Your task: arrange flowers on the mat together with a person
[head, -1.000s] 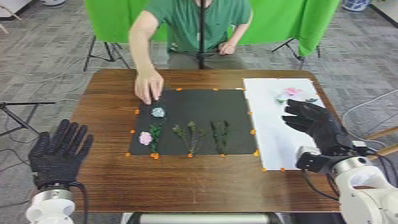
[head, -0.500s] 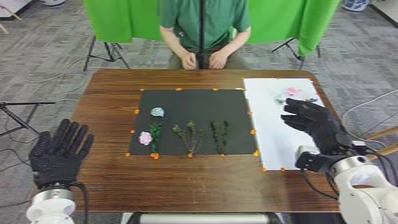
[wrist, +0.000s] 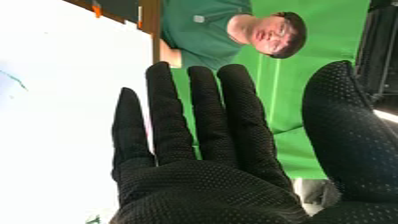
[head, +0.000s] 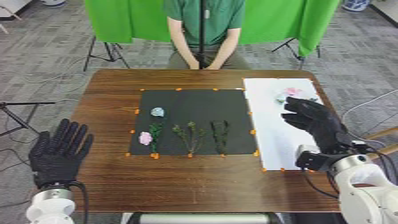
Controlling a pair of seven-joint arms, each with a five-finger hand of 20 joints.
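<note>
Person's hand (head: 193,65) withdrawn from black mat (head: 195,105) — left hand (head: 55,161), right hand (head: 323,131): fingers straight, apart.

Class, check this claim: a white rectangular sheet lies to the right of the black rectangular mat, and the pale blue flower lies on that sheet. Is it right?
Not quite: the head view shows the pale blue flower lying on the black rectangular mat. The white rectangular sheet does lie to the right of that mat.
</note>
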